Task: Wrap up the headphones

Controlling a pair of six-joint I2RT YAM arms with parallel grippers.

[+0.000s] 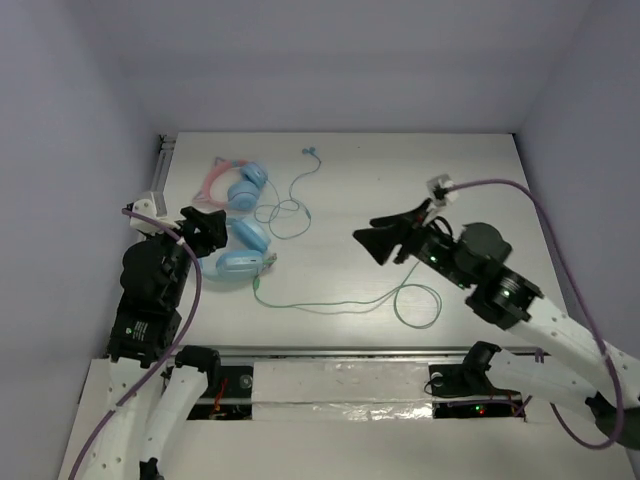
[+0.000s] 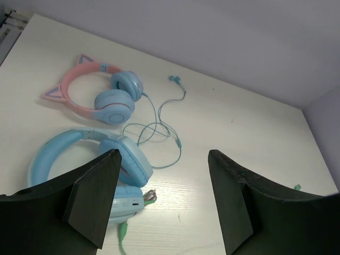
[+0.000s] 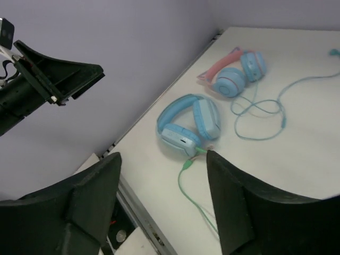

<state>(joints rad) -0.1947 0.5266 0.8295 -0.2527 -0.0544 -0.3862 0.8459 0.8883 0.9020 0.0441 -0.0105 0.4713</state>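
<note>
The large light-blue headphones (image 1: 243, 250) lie on the table at the left, also in the left wrist view (image 2: 90, 159) and the right wrist view (image 3: 188, 125). Their thin green cable (image 1: 330, 303) runs right along the table and ends in a loop (image 1: 418, 305); it leaves the lower cup in the right wrist view (image 3: 191, 186). My left gripper (image 1: 205, 232) is open and empty, just left of the headphones. My right gripper (image 1: 375, 242) is open and empty, raised over the table's middle, above the cable.
Smaller pink-banded cat-ear headphones (image 1: 235, 182) lie behind the blue ones, seen too in the left wrist view (image 2: 98, 95). Thin teal earbuds (image 1: 290, 205) with a tangled wire lie right of them. A metal rail (image 3: 138, 223) marks the table's near edge.
</note>
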